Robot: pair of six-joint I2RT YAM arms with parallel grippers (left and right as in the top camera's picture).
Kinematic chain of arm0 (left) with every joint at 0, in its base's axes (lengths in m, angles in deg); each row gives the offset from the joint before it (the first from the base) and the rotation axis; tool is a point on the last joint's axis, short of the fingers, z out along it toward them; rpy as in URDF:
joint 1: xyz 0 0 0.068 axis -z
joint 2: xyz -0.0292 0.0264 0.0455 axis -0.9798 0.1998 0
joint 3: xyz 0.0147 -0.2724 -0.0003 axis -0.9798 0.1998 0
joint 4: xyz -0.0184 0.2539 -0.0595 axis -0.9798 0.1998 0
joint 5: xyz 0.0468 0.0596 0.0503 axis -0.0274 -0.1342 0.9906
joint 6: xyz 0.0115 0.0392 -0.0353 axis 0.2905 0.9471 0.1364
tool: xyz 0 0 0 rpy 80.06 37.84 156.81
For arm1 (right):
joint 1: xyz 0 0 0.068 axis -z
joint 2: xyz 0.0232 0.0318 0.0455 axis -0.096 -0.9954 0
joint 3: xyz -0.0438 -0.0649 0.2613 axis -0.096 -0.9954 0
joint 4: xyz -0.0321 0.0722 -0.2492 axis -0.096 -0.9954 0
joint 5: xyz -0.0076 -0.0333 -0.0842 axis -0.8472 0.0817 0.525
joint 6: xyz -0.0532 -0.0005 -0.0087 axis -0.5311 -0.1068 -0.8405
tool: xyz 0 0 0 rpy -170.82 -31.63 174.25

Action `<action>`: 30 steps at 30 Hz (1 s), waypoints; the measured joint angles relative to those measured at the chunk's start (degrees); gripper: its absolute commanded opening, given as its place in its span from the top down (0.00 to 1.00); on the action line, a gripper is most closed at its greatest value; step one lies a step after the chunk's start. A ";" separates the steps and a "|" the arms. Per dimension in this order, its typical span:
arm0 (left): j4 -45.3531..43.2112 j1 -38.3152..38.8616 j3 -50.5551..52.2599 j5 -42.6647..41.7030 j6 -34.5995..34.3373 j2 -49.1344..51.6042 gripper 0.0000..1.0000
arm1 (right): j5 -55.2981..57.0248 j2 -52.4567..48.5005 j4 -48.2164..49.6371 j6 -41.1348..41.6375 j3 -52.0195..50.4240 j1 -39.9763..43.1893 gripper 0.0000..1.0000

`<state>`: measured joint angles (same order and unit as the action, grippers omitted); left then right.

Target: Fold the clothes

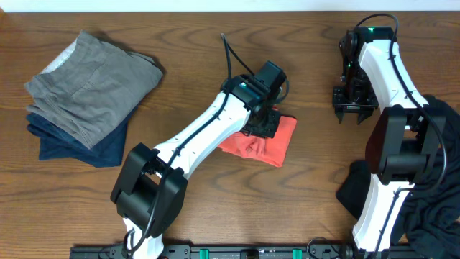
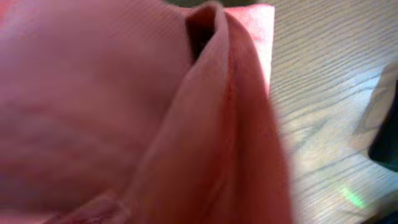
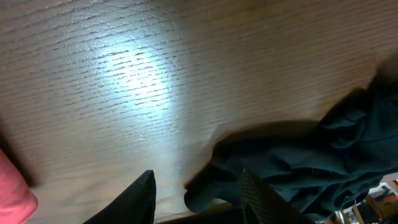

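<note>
The coral-red T-shirt point(image 1: 277, 146) lies folded into a small packet at the table's middle. My left gripper point(image 1: 264, 121) is above its far edge. In the left wrist view the coral fabric point(image 2: 93, 112) fills about the left two thirds of the picture, a fold ridge runs up the centre, and the fingers are hidden. My right gripper point(image 1: 354, 108) hangs over bare wood at the right, apart from the shirt. Its two dark fingers point(image 3: 142, 199) stand apart with nothing between them. A black garment point(image 3: 323, 162) lies crumpled beside them.
A folded grey garment point(image 1: 93, 83) sits on a folded navy one point(image 1: 83, 147) at the back left. The black garment point(image 1: 435, 208) is heaped at the front right around the right arm's base. The wooden table point(image 1: 194, 65) shows between the piles.
</note>
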<state>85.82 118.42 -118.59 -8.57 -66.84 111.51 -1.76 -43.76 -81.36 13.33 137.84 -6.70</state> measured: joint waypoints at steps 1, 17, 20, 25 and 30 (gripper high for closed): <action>0.00 0.13 0.00 -0.13 0.04 0.00 0.55 | 0.00 0.00 0.00 -0.02 0.00 0.00 0.57; -1.09 -20.02 -2.16 -0.59 1.77 -17.94 0.46 | -25.55 0.02 1.62 -20.26 0.00 0.00 0.60; -0.85 -23.39 -2.10 -0.52 1.77 -17.20 0.46 | -33.35 0.22 3.37 -23.19 0.26 -0.02 0.60; -0.81 -25.16 -0.79 -0.57 1.79 -13.88 0.45 | -45.68 2.54 5.57 -27.08 1.44 -1.25 0.58; -0.70 -25.11 0.59 -0.61 1.99 -9.46 0.45 | -51.32 4.81 6.40 -28.59 1.86 -6.91 0.58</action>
<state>85.12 93.30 -118.00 -9.18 -64.85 102.05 -53.08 -38.95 -74.95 -15.26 139.70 -13.61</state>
